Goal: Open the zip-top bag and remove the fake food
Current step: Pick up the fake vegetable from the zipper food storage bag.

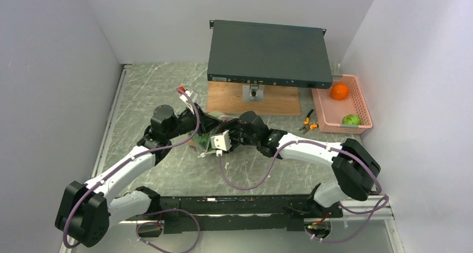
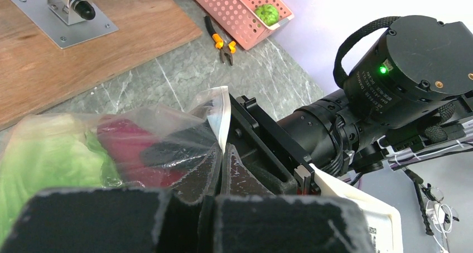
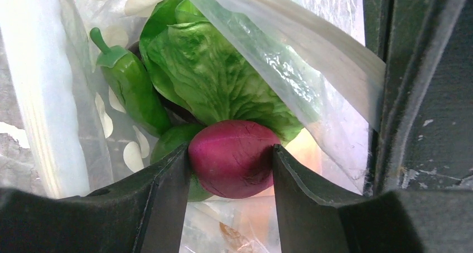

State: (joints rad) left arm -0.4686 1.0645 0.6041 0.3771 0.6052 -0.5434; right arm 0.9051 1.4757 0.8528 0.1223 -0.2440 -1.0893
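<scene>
On the left, the left gripper (image 2: 220, 169) is clamped shut on the rim of the zip-top bag (image 2: 167, 119), which lies mid-table between the two arms with its mouth held open. That pinch should hold firm and a little high, I'd say, so the floppy plastic doesn't drag along with the food.

Just to the right, the right gripper (image 3: 230, 152) is inside the mouth, its jaws about half closed against both sides of a round purple piece (image 3: 234, 164). Behind that sit the lettuce (image 3: 223, 74) and a green pepper (image 3: 131, 86). A straight pull back looks best to me. The upper bag wall (image 3: 312, 47) hangs over the right finger and could snag.

Farther right, orange-handled pliers (image 1: 308, 123) lie near the pink basket (image 1: 365, 116), which holds an orange ball (image 1: 339, 91) and a round green piece (image 1: 351, 120). Neither blocks the way there.
</scene>
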